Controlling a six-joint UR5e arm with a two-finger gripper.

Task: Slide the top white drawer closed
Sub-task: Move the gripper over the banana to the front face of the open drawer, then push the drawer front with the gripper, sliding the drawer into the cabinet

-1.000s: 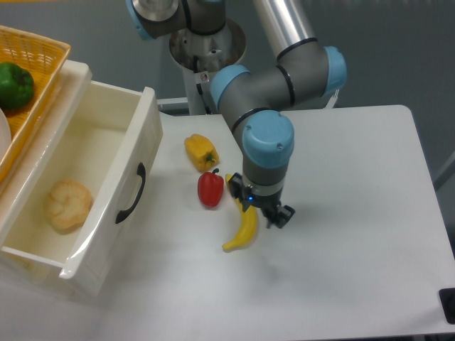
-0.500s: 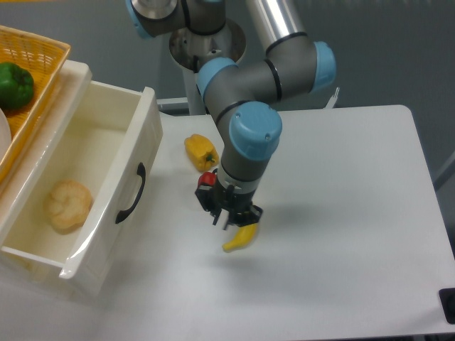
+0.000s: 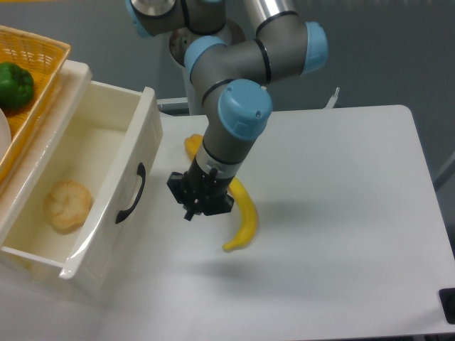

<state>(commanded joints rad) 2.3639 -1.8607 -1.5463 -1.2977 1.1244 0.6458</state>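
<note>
1. Pulled far out from its cabinet, well left of the gripper: top white drawer (image 3: 106, 185), bread roll (image 3: 67, 204) inside.
2. Just left of the gripper, on the drawer's front panel: black handle (image 3: 130, 193), long axis running toward and away from the camera.
3. Holding nothing, over the table (image 3: 341, 213): gripper (image 3: 201, 197); opening of the jaws cannot be told.
4. Just right of the gripper: banana (image 3: 244, 222).
5. No readable writing or labels.
</note>
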